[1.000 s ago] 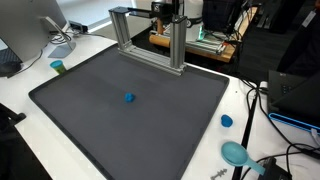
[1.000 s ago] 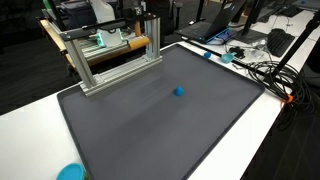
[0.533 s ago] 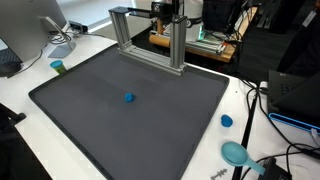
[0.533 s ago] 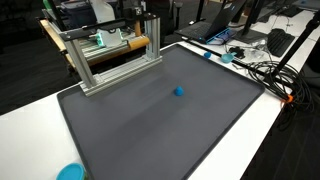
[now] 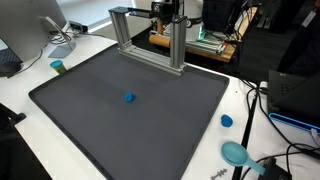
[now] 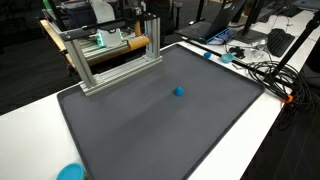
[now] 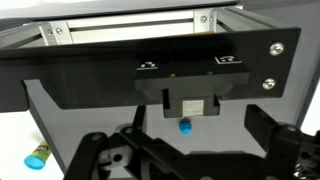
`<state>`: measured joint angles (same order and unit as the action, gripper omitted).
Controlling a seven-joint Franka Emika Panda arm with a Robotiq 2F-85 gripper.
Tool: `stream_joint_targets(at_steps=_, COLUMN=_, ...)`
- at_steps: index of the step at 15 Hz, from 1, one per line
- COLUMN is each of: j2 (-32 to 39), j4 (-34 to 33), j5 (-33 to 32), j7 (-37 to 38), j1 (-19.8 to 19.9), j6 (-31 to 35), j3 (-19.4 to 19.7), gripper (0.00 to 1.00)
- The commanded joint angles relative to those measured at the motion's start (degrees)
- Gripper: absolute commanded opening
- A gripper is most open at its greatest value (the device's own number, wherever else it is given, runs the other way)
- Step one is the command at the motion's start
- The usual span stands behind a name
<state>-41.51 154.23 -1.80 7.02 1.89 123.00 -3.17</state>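
Hand [image 7: 190,160] is shown spread wide and empty at the bottom of the wrist view, set behind the metal frame [image 5: 150,35] at the far edge of the counter [image 5: 20,105]. A small blue piece [image 5: 129,98] is seen near the middle of the dark mat [image 5: 90,130], well apart. The approach is judged not yet begun; a reach past the frame and down over the piece is called for.

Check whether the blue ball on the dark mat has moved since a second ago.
No. The blue ball keeps its spot well apart from the metal frame in both exterior views.
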Motion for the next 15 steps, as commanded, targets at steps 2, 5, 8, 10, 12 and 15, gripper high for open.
stream_joint_targets(at_steps=2, j2=0.5, j4=0.4, j5=0.2, j7=-1.4, j1=-0.7, j6=0.4, j3=0.6, gripper=1.0)
stream_joint_targets(at_steps=5, j2=0.3, j4=0.9, j5=0.5, j7=-2.2, j1=-1.1, j6=0.5, j3=0.9, gripper=1.0)
stream_joint_targets(at_steps=8, j2=0.7, j4=1.0, j5=0.7, j7=-2.8, j1=-1.4, j6=0.1, j3=1.3, gripper=1.0)
stream_joint_targets(at_steps=10, j2=0.9, j4=1.3, j5=0.8, j7=-3.1, j1=-1.3, j6=-0.4, j3=1.6, gripper=0.91)
stream_joint_targets(at_steps=12, j2=1.1, j4=1.7, j5=1.0, j7=-3.6, j1=-1.5, j6=-0.1, j3=1.9, gripper=0.82)
stream_joint_targets(at_steps=15, j2=1.5, j4=2.2, j5=0.9, j7=-4.1, j1=-1.7, j6=0.0, j3=1.8, gripper=0.79)
